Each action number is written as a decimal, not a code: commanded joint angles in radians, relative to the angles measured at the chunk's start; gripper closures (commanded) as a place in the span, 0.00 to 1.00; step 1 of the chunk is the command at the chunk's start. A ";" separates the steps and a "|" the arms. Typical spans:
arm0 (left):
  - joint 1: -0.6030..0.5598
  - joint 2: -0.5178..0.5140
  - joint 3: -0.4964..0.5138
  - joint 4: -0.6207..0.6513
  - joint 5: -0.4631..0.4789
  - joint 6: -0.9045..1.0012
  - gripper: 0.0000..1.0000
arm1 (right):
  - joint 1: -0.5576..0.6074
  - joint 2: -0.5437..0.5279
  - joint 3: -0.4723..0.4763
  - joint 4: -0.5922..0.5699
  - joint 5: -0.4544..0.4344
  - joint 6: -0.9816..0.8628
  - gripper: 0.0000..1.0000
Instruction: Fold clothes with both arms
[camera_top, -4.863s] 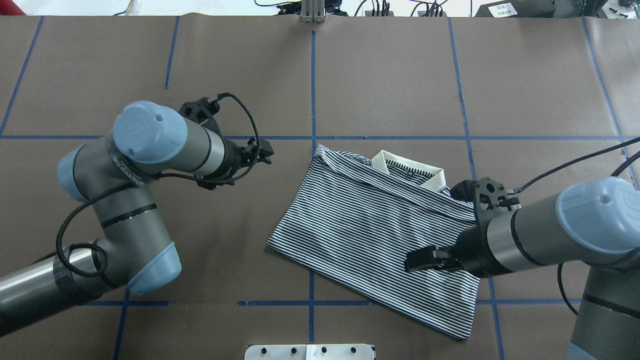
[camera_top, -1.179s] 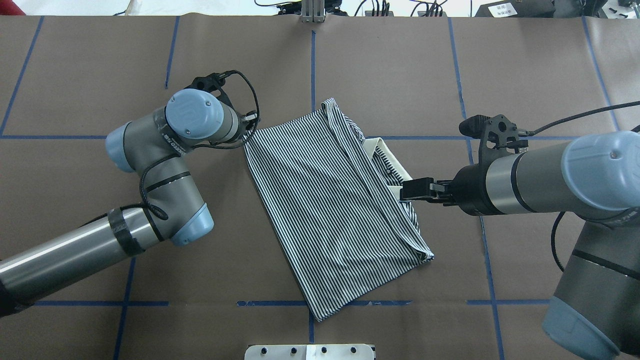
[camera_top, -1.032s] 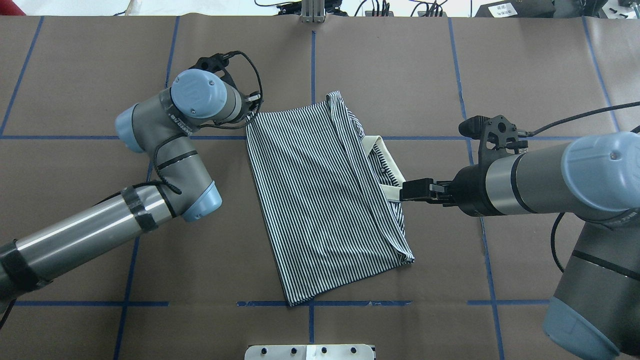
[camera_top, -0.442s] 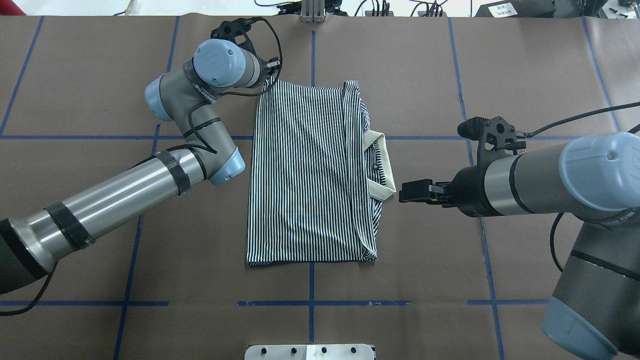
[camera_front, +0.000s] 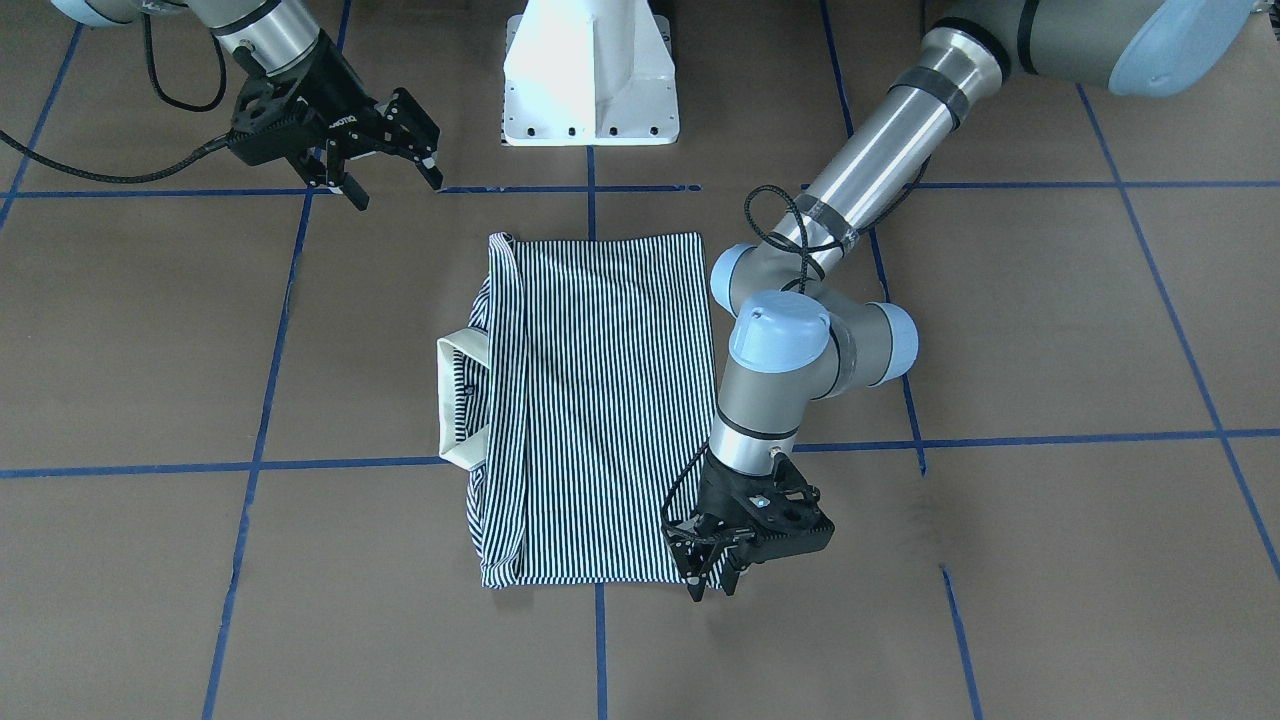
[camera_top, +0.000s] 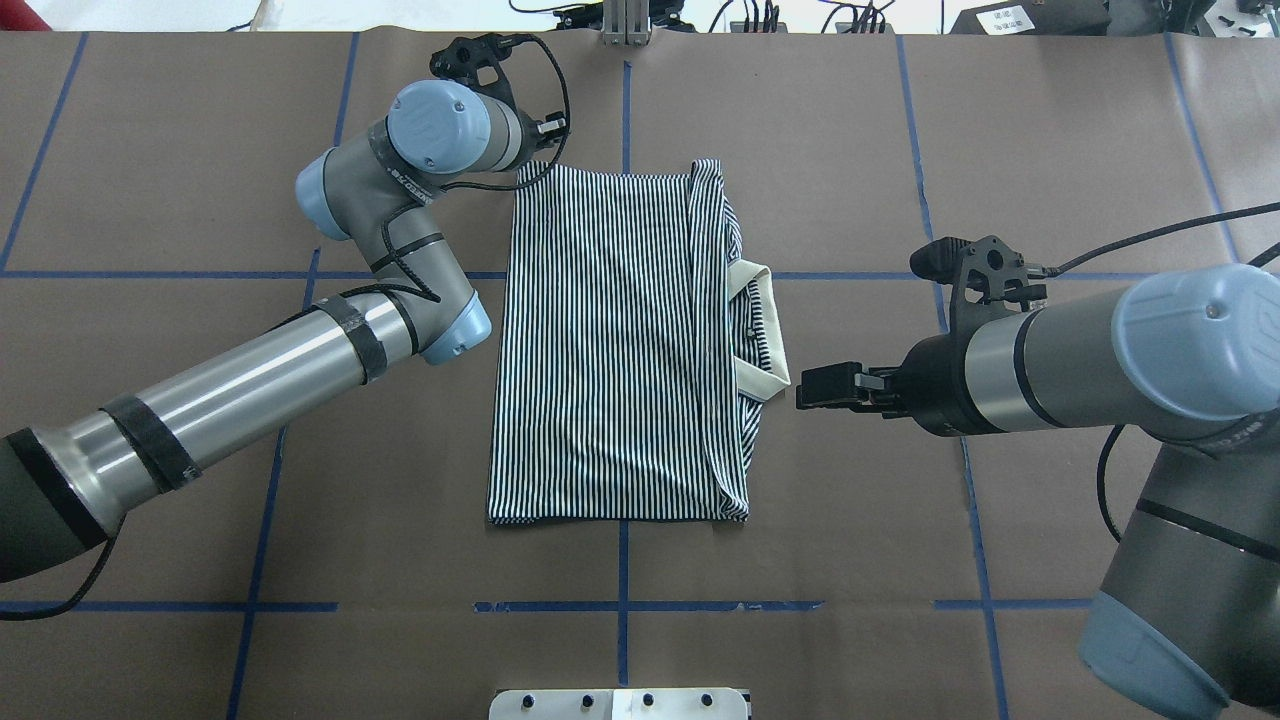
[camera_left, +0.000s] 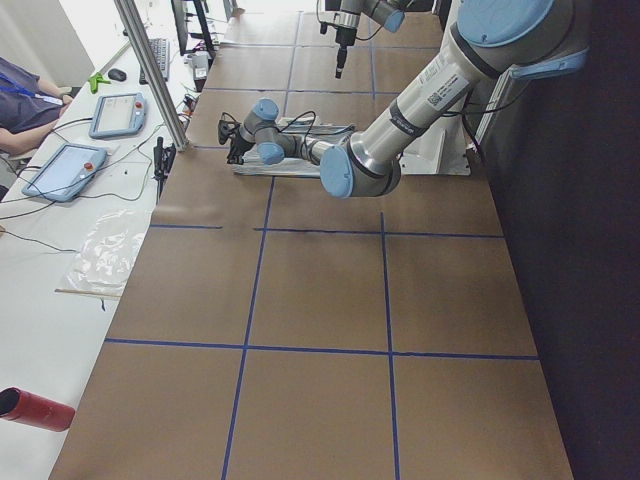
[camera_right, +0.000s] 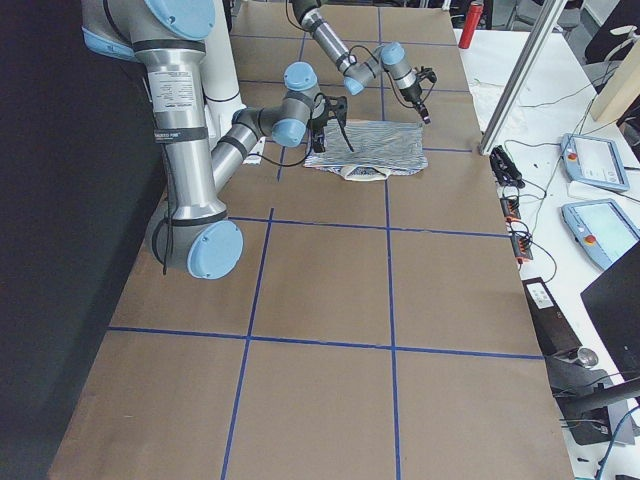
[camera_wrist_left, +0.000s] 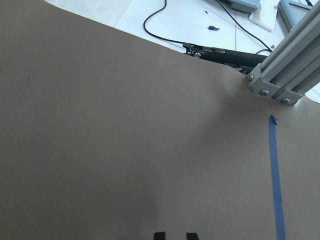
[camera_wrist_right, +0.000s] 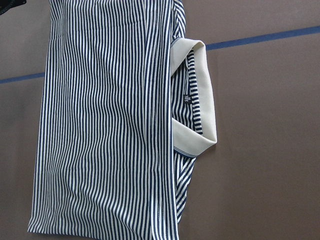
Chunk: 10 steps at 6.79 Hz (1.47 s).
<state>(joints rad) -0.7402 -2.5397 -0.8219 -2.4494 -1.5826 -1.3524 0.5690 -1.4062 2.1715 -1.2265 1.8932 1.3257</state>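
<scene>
While the left end effector (camera_front: 709, 583) sits at the far left corner of the shirt (camera_top: 610, 340) — grip on the cloth I cannot tell — it lies flat on the worktop (camera_top: 850, 150), collar (camera_top: 768, 330) jutting right, so the released right end effector (camera_front: 397, 190) should probably come in low.

The polo shirt (camera_top: 610, 340), diagonal before, now lies square to the grid lines (camera_top: 625, 100), farther out, the left claw (camera_front: 710, 585) at its corner. The right claw (camera_front: 398, 188) no longer hovers over the shirt (camera_top: 772, 335).
</scene>
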 joint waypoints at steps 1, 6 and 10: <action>-0.046 0.002 -0.043 0.007 -0.089 0.054 0.00 | 0.005 0.010 -0.051 -0.016 -0.031 -0.006 0.00; -0.059 0.342 -0.708 0.418 -0.241 0.118 0.00 | -0.070 0.362 -0.327 -0.359 -0.129 -0.154 0.00; -0.051 0.361 -0.750 0.428 -0.243 0.116 0.00 | -0.173 0.397 -0.404 -0.461 -0.157 -0.174 0.00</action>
<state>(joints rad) -0.7923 -2.1832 -1.5666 -2.0217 -1.8253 -1.2364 0.4232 -1.0177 1.7742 -1.6525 1.7399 1.1549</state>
